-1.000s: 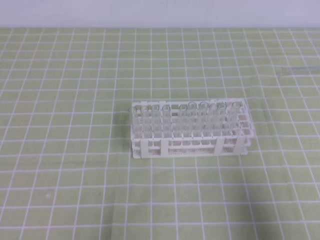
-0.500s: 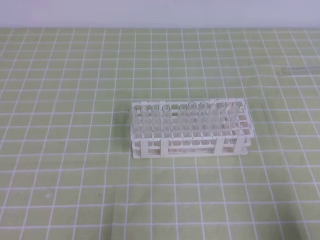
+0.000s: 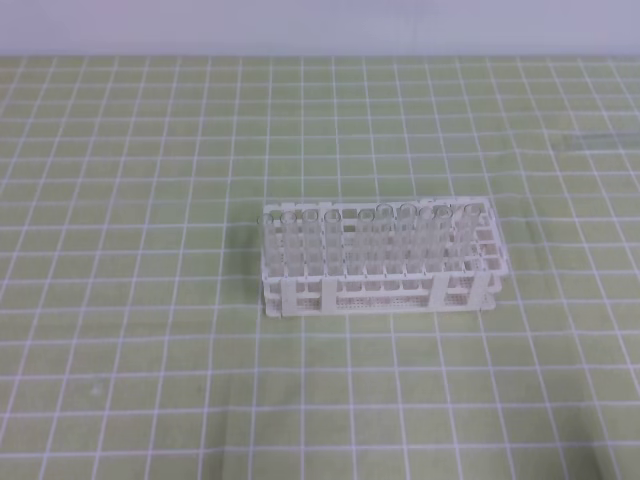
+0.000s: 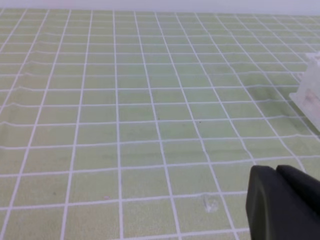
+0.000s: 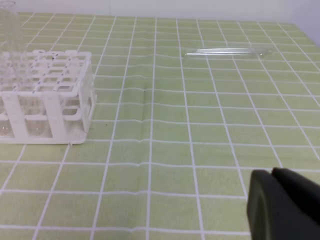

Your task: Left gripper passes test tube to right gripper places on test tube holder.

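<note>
While both end effectors, left (image 4: 286, 200) and right (image 5: 285, 202), sit closed and empty, a test tube (image 5: 227, 51) lies on the tabletop (image 3: 150, 350) beyond the test tube holder (image 3: 378, 258).

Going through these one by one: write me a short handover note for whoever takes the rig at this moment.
Left gripper: shut, empty, low over the mat, left of the rack.
Right gripper: shut, empty, right of the rack.
Rack: mid-table, tubes already standing in its front row.
Loose test tube: lying flat on the mat, far right of the rack, untouched.
Done: nothing yet.
Left: pick up the tube, hand it over, stand it in the rack.
</note>
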Action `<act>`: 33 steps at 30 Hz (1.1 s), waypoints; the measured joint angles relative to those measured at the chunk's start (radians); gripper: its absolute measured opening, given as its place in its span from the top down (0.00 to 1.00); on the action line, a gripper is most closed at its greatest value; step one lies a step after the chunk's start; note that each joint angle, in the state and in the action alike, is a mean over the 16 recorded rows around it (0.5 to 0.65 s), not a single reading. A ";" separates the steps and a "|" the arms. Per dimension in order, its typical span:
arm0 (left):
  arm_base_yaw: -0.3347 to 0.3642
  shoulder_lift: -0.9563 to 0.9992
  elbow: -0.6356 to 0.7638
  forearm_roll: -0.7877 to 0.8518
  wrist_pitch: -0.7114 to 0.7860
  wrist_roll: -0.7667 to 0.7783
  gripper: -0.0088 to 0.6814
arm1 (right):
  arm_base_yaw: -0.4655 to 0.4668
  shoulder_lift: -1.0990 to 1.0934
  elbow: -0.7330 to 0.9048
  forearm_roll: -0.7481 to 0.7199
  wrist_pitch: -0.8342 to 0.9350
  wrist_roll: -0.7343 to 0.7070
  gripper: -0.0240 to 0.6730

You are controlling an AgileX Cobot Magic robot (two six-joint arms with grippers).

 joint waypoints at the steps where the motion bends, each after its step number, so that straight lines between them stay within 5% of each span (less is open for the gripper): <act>1: 0.000 0.000 0.000 0.000 0.000 0.000 0.99 | 0.000 0.000 0.000 0.000 0.000 0.000 0.99; 33: 0.000 0.018 -0.007 0.001 0.012 0.000 0.99 | 0.000 0.000 0.000 0.000 -0.002 -0.001 0.99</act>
